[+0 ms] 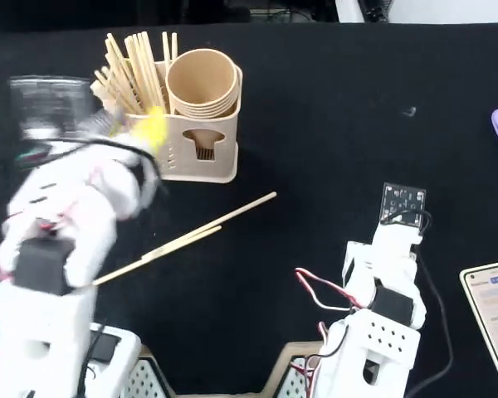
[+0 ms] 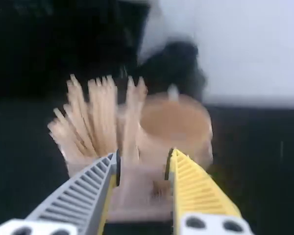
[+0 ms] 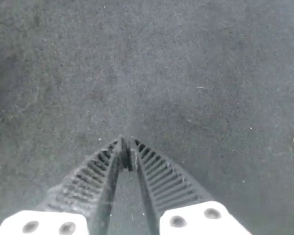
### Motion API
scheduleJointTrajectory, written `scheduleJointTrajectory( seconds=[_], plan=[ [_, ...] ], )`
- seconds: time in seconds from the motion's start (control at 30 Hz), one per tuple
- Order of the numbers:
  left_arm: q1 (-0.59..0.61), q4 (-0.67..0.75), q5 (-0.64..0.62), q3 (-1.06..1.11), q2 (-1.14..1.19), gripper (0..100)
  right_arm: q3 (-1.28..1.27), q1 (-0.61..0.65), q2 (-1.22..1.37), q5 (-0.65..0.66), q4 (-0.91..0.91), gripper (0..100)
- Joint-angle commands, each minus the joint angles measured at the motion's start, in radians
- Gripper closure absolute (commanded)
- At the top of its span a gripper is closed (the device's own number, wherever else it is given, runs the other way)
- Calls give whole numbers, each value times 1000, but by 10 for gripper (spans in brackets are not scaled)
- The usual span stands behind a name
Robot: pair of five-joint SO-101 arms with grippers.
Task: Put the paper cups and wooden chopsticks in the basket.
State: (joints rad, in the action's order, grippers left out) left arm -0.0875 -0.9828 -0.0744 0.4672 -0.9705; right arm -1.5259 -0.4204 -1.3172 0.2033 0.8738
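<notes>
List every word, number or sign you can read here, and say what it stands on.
No text can be quoted.
phone, at the table's right edge: lines of text on its screen, too small to read.
basket: a cut-out shape in its front wall, no lettering.

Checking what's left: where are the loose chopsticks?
In the high view, the loose chopsticks lie on the black table just in front of the basket, left of centre.

I can read no text, label or number; the print on the flat white-edged phone is too small for me.
</notes>
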Motion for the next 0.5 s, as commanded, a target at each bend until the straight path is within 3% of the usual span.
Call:
scheduleJointTrajectory(
  seconds=[0.0, 0.2, 0.37, 0.47],
  plan=[
    [-165, -315, 311, -10, 87, 814, 7, 11, -21, -2, -18, 986],
    [-174, -348, 489, 147, 330, 814, 1, 12, -21, -2, -18, 986],
    [-147, -178, 643, 225, 571, 814, -1, 12, -21, -2, -18, 986],
    [-94, -84, 674, 219, 677, 814, -1, 12, -21, 0, -18, 986]
  ],
)
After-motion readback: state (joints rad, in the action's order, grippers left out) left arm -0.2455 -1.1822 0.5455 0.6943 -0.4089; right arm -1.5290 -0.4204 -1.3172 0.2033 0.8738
